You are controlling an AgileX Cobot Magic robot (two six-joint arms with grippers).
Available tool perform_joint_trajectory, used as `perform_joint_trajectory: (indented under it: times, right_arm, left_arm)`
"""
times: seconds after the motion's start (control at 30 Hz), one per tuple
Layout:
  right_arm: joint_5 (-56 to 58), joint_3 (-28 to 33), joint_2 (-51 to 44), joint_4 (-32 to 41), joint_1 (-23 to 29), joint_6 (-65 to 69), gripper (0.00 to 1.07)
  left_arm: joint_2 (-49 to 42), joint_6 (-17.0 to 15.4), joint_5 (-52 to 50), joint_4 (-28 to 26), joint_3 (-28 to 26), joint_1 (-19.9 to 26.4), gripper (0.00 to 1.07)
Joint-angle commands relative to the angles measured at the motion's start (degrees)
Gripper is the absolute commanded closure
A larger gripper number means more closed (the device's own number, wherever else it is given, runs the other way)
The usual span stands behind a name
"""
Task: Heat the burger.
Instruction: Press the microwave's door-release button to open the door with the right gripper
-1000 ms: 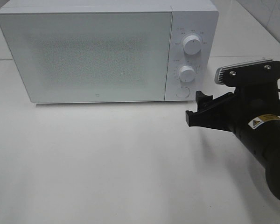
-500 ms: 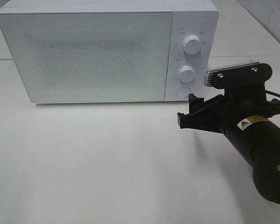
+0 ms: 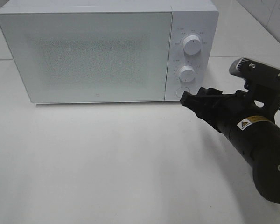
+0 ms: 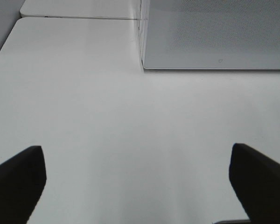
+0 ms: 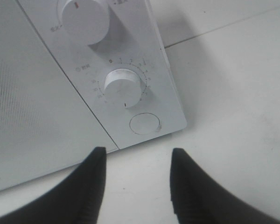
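Observation:
The burger is out of view. A white microwave (image 3: 84, 51) stands at the back of the table with its door closed. My right gripper (image 3: 189, 100) hovers just in front of the round door button (image 3: 181, 92), below the lower knob (image 3: 187, 73). In the right wrist view its two black fingers (image 5: 91, 182) stand apart with nothing between them, and the right gripper (image 5: 137, 156) points at the button (image 5: 144, 123). The left gripper (image 4: 136, 154) is wide open above bare table, near the microwave's front left corner (image 4: 143, 65).
The microwave panel carries an upper knob (image 3: 192, 44) and the lower knob (image 5: 122, 85). The white table (image 3: 107, 158) stretches out in front of the microwave. A table seam (image 5: 224, 28) runs behind the panel on the right.
The right arm has rolled its wrist and edged toward the door button. Its jaws have narrowed. The left gripper shows no earlier view.

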Motion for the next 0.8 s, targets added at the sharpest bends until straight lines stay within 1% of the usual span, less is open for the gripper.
perform_joint_trajectory:
  times: [0.03, 0.07, 0.1, 0.13, 0.17, 0.2, 0.23, 0.27, 0.3, 0.33, 0.37, 0.4, 0.43, 0.47, 0.5, 0.67, 0.8]
  right_arm:
    - [0.40, -0.74, -0.17, -0.34, 0.29, 13.12, 0.76]
    - [0.40, -0.74, -0.17, -0.34, 0.29, 13.12, 0.76]
    - [1.49, -0.74, -0.17, -0.34, 0.29, 20.51, 0.84]
    - [2.69, -0.74, -0.17, -0.34, 0.29, 27.33, 0.87]
    - [2.69, -0.74, -0.17, -0.34, 0.29, 27.33, 0.87]
    - [2.98, -0.74, -0.17, -0.34, 0.29, 29.97, 0.91]
    - [3.90, -0.74, -0.17, -0.34, 0.29, 36.15, 0.93]
    - [3.90, -0.74, -0.17, -0.34, 0.29, 36.15, 0.93]
    - [4.13, -0.74, -0.17, -0.34, 0.29, 38.56, 0.95]
    - [4.24, -0.74, -0.17, -0.34, 0.29, 43.95, 0.98]
    - [4.24, -0.74, -0.17, -0.34, 0.29, 43.95, 0.98]
    - [4.24, -0.74, -0.17, -0.34, 0.29, 46.58, 1.00]
    - [4.24, -0.74, -0.17, -0.34, 0.29, 50.76, 1.05]
    - [4.24, -0.74, -0.17, -0.34, 0.29, 50.76, 1.05]
    - [4.47, -0.74, -0.17, -0.34, 0.29, 53.69, 1.07]
    - [6.93, -0.74, -0.17, -0.11, 0.29, 58.90, 1.07]
    - [7.10, -0.74, -0.17, -0.11, 0.29, 60.16, 1.07]
  left_arm:
    - [-1.20, -0.06, -0.74, -0.06, 0.17, 0.06, 0.07]
    - [-1.20, -0.06, -0.74, -0.06, 0.17, 0.06, 0.07]
    - [-1.20, -0.06, -0.74, -0.06, 0.17, 0.06, 0.07]
    - [-1.20, -0.06, -0.74, -0.06, 0.17, 0.06, 0.07]
    - [-1.20, -0.06, -0.74, -0.06, 0.17, 0.06, 0.07]
    - [-1.20, -0.06, -0.74, -0.06, 0.17, 0.06, 0.07]
    - [-1.20, -0.06, -0.74, -0.06, 0.17, 0.06, 0.07]
    - [-1.20, -0.06, -0.74, -0.06, 0.17, 0.06, 0.07]
    - [-1.20, -0.06, -0.74, -0.06, 0.17, 0.06, 0.07]
    - [-1.20, -0.06, -0.74, -0.06, 0.17, 0.06, 0.07]
    - [-1.20, -0.06, -0.74, -0.06, 0.17, 0.06, 0.07]
    - [-1.20, -0.06, -0.74, -0.06, 0.17, 0.06, 0.07]
    - [-1.20, -0.06, -0.74, -0.06, 0.17, 0.06, 0.07]
    - [-1.20, -0.06, -0.74, -0.06, 0.17, 0.06, 0.07]
    - [-1.20, -0.06, -0.74, -0.06, 0.17, 0.06, 0.07]
    - [-1.20, -0.06, -0.74, -0.06, 0.17, 0.06, 0.07]
    - [-1.20, -0.06, -0.74, -0.06, 0.17, 0.06, 0.07]
